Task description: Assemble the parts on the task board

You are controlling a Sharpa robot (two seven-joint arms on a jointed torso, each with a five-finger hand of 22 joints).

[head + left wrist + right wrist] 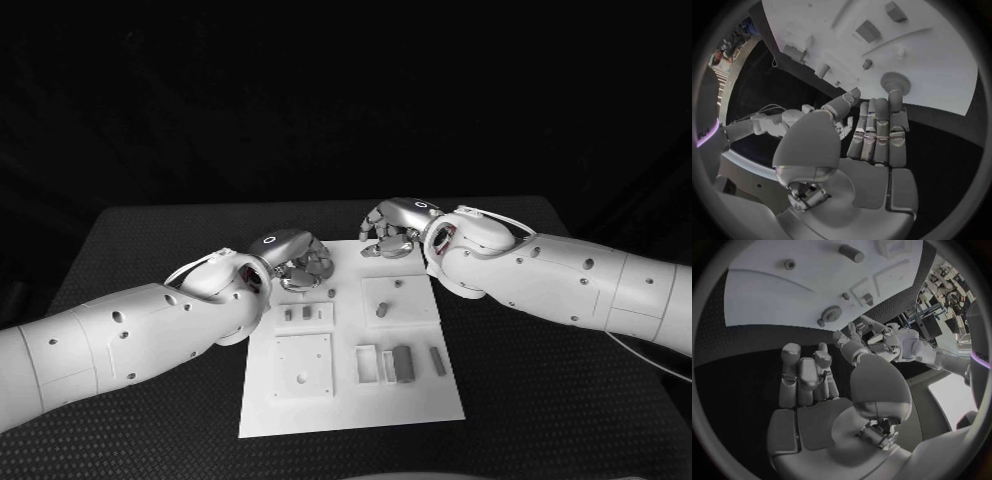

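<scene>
We judge the gear [895,82] is the pick: the left hand [296,260] should come down slowly, pinch its rim, keep it level. Gear lies flat at the far left edge of the board [433,400], just beyond the left fingertips [896,95], maybe touching. Left fingers bent, together, holding nothing. Right hand [389,228] hovers over the far edge, fingers loosely bent, empty.

Matt white task board [433,400], textured black table [548,400]

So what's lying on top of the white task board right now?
On the task board: small grey parts, a gear. Its far end is covered by the left hand and right hand.
</scene>
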